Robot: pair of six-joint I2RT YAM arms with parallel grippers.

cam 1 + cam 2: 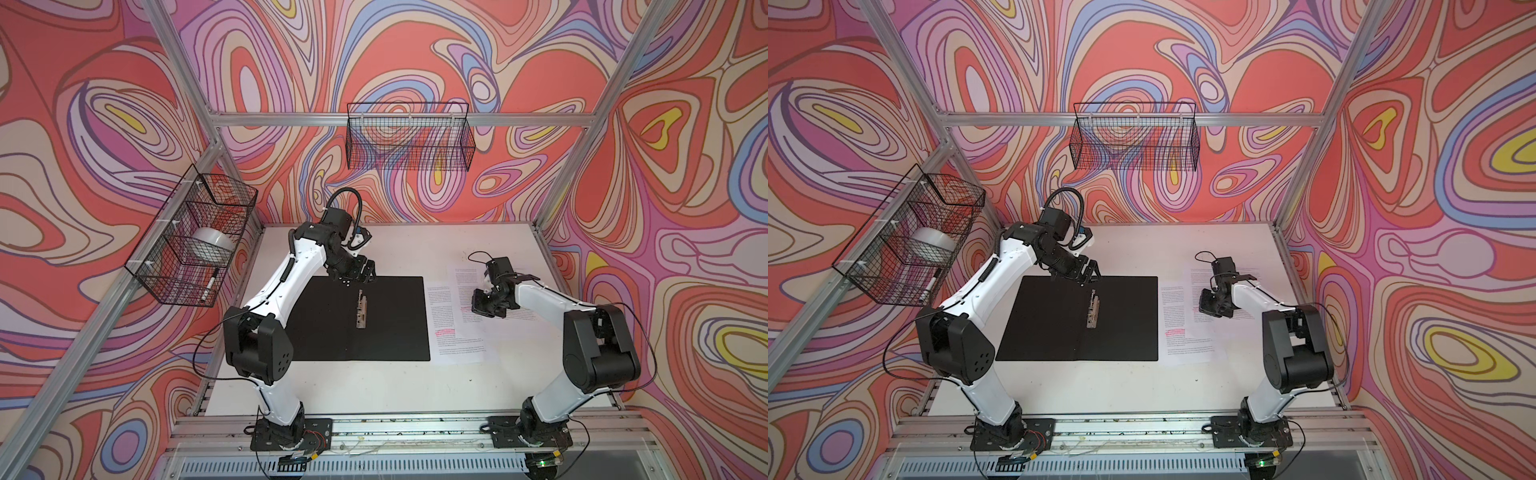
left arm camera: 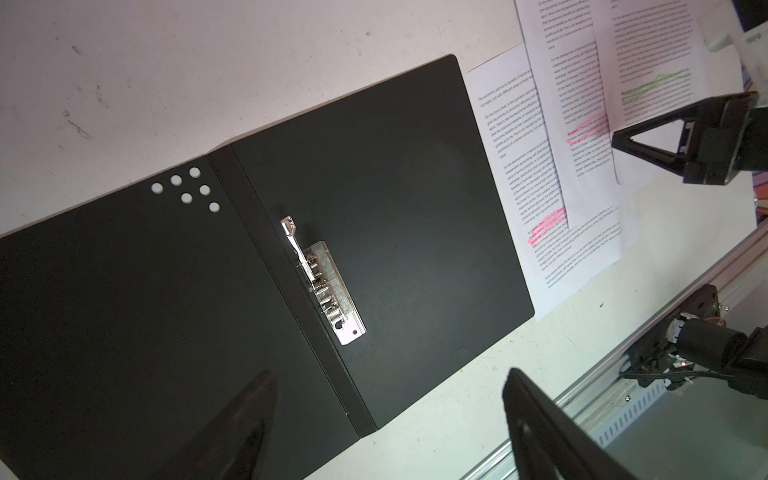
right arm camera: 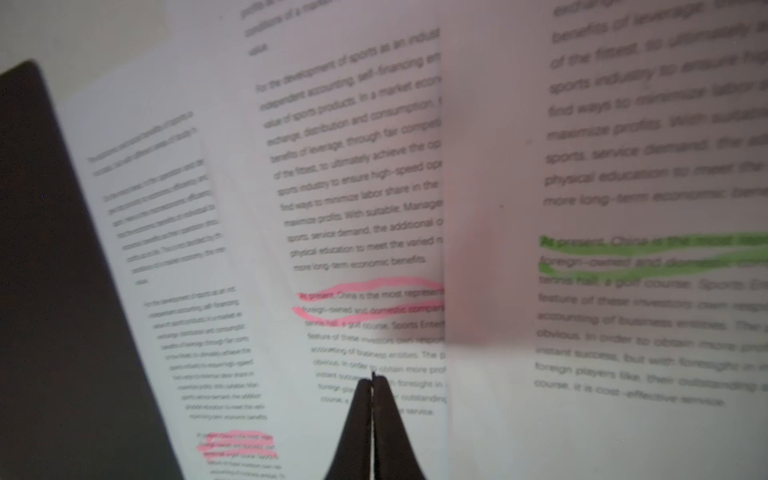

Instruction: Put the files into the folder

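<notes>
Right fingers (image 3: 365, 411): pressed shut, tips down over the middle sheet. I can't make out any paper pinched between them.
Left fingers (image 1: 368, 275): spread wide and empty, hovering above the folder's far edge near the spine.
Files (image 1: 457, 332): three overlapping printed sheets on the bench (image 1: 374, 386), directly under my right fingers and fanned out to either side. Two carry pink marks, one green.
Folder (image 1: 386, 332): lying open, black inside up, just beside the files on the side toward my left fingers. I can't tell whether its edge overlaps the lowest sheet.
Clip (image 2: 328, 286): metal, beside the spine, below my left fingers. I can't tell whether it is sprung open.
Risk, slipping: shut tips on thin paper may drag only the top sheet, fanning the pile wider or creasing it.
Risk, folder edge: sheets pushed sideways could butt against the cover or slide under it instead of onto it.
Risk, clip: it stands proud, so a leading paper edge may snag there.
Risk, arms: both reaching over the folder could collide, I'd guess.
Around: a side basket (image 1: 191, 241) holding a white bowl (image 1: 210, 245) and a marker (image 1: 210, 286), and a back basket (image 1: 409, 137), all hang well apart from both fingers.
In the way: only the clip and my left arm over the folder.
</notes>
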